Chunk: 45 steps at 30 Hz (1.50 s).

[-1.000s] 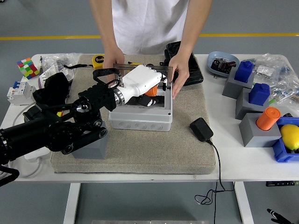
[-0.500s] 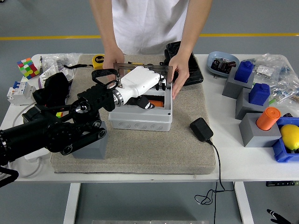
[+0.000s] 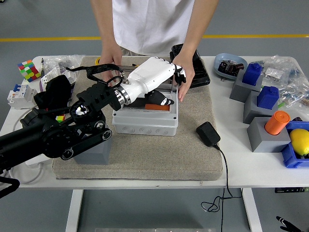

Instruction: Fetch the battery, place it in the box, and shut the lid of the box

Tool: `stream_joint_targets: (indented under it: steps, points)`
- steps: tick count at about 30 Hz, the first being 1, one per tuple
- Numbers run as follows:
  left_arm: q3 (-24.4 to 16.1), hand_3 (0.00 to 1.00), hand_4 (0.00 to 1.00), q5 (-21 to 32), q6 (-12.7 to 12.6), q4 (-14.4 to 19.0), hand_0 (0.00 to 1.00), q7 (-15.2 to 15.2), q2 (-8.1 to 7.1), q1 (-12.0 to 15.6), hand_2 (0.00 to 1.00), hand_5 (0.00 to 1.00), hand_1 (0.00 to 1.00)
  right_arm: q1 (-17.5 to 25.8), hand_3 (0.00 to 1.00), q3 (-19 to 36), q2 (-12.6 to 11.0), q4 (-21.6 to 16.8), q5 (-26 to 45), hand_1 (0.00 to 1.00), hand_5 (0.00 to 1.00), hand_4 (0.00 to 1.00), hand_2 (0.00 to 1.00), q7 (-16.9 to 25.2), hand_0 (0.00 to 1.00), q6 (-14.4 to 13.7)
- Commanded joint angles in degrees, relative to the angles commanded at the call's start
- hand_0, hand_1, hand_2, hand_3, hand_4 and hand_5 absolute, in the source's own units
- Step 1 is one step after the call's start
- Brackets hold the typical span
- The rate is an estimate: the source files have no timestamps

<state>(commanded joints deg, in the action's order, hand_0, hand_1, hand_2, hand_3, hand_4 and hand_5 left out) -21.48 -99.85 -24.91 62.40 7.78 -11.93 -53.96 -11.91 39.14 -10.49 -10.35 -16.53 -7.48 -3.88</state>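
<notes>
While left hand [image 3: 155, 77] hovers, battery [image 3: 155, 107] beneath, unheld.

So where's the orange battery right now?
In the head view, the battery lies inside the grey box at the table's middle, just under the left robot hand.

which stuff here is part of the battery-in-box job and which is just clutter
Job: grey box on the pad, orange battery inside it, left hand raised over the box, person's hand at the box's far right edge.

Clutter: Rubik's cube, black adapter, lemon, blue blocks.
</notes>
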Motion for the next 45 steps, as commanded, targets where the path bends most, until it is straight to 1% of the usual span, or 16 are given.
stream_joint_targets:
  steps: [2, 4, 5, 7, 10, 11, 16, 18, 22, 23, 28, 29, 32, 39, 41, 45]
  points:
    - [-1.37, 0.578, 0.998, 1.47, -1.64, -0.79, 0.359, 2.48, 0.06, 0.29, 0.551, 0.262, 0.543, 0.02, 0.556, -0.09, 0.04, 0.01, 0.07, 0.692, 0.439, 0.926, 0.683, 0.01, 0.639, 0.02]
    - [-2.67, 0.578, 0.998, 2.89, -1.51, -1.71, 0.359, 2.84, 0.13, 0.52, 0.551, 0.262, 0.543, 0.03, 0.556, -0.16, 0.03, 0.01, 0.11, 0.692, 0.439, 0.926, 0.683, 0.01, 0.639, 0.02]
    - [-3.28, 0.79, 0.998, 3.22, -1.18, -2.13, 0.639, 2.65, 0.13, 0.59, 0.759, 0.641, 0.765, -0.01, 0.556, -0.14, 0.02, 0.0, 0.09, 0.692, 0.439, 0.926, 0.683, 0.02, 0.639, -0.02]
    - [-4.61, 0.79, 0.998, 5.03, 0.27, -2.92, 0.639, 1.97, 0.14, 0.77, 0.759, 0.641, 0.765, -0.04, 0.556, -0.08, -0.01, -0.01, 0.09, 0.692, 0.439, 0.926, 0.683, 0.0, 0.639, -0.04]
    - [-5.64, 0.79, 0.998, 6.45, 1.43, -3.62, 0.639, 0.95, 0.15, 0.9, 0.759, 0.641, 0.765, -0.02, 0.556, -0.07, -0.01, 0.0, 0.13, 0.692, 0.439, 0.926, 0.683, -0.02, 0.639, -0.03]
    - [-5.81, 0.895, 0.998, 6.72, 1.82, -3.98, 0.802, 0.47, 0.18, 0.9, 0.896, 0.939, 0.899, -0.01, 0.556, -0.05, 0.0, 0.02, 0.13, 0.692, 0.439, 0.925, 0.683, -0.05, 0.639, -0.03]
    - [-4.9, 0.895, 0.998, 7.31, 3.82, -5.93, 0.802, -3.34, 0.33, 0.99, 0.896, 0.939, 0.899, -0.02, 0.556, -0.09, 0.03, 0.03, 0.24, 0.692, 0.439, 0.925, 0.683, -0.06, 0.639, -0.05]
    - [-4.29, 0.883, 0.998, 7.56, 4.69, -6.66, 0.791, -4.8, 0.31, 1.13, 0.878, 0.942, 0.892, -0.07, 0.558, -0.06, 0.01, -0.02, 0.21, 0.692, 0.439, 0.926, 0.683, -0.01, 0.639, -0.09]
    - [-3.44, 0.883, 0.998, 8.24, 6.51, -6.92, 0.791, -7.59, 0.03, 1.37, 0.878, 0.942, 0.892, -0.09, 0.558, -0.03, -0.01, -0.04, 0.2, 0.692, 0.439, 0.926, 0.683, 0.03, 0.639, -0.07]
    - [-3.4, 0.848, 0.998, 8.48, 6.74, -6.74, 0.75, -7.88, -0.06, 1.48, 0.831, 0.942, 0.844, -0.07, 0.557, -0.03, -0.01, -0.04, 0.2, 0.692, 0.439, 0.926, 0.683, 0.04, 0.64, -0.05]
    - [-3.67, 0.848, 0.998, 8.7, 6.89, -3.97, 0.75, -8.07, -1.14, 2.51, 0.831, 0.942, 0.844, 0.03, 0.557, 0.19, -0.11, 0.04, -0.02, 0.692, 0.439, 0.926, 0.683, -0.04, 0.64, 0.03]
    - [-3.75, 0.816, 0.998, 8.64, 6.95, -3.39, 0.695, -8.24, -1.41, 2.78, 0.784, 0.931, 0.796, -0.01, 0.557, 0.33, -0.15, 0.04, -0.14, 0.692, 0.439, 0.926, 0.683, -0.06, 0.638, 0.03]
    - [-3.84, 0.816, 0.998, 8.73, 7.08, -2.47, 0.695, -8.53, -1.85, 3.55, 0.784, 0.931, 0.796, -0.02, 0.557, 0.4, -0.18, 0.03, -0.09, 0.692, 0.439, 0.926, 0.683, 0.01, 0.638, 0.02]
    - [-4.24, 0.806, 0.998, 8.58, 7.14, -0.53, 0.674, -8.95, -3.0, 6.25, 0.772, 0.926, 0.783, -0.04, 0.557, 0.59, -0.2, 0.03, -0.12, 0.692, 0.44, 0.925, 0.683, 0.08, 0.64, 0.1]
    - [-4.92, 0.807, 0.998, 8.38, 7.09, 0.22, 0.665, -8.89, -3.32, 7.41, 0.772, 0.902, 0.782, -0.04, 0.557, 0.64, -0.22, 0.04, -0.17, 0.693, 0.44, 0.925, 0.683, 0.1, 0.64, 0.1]
    - [-6.48, 0.807, 0.998, 7.99, 7.04, 1.52, 0.665, -8.88, -3.6, 9.5, 0.772, 0.902, 0.782, 0.01, 0.557, 0.76, -0.25, 0.04, -0.3, 0.693, 0.44, 0.925, 0.683, 0.08, 0.64, 0.15]
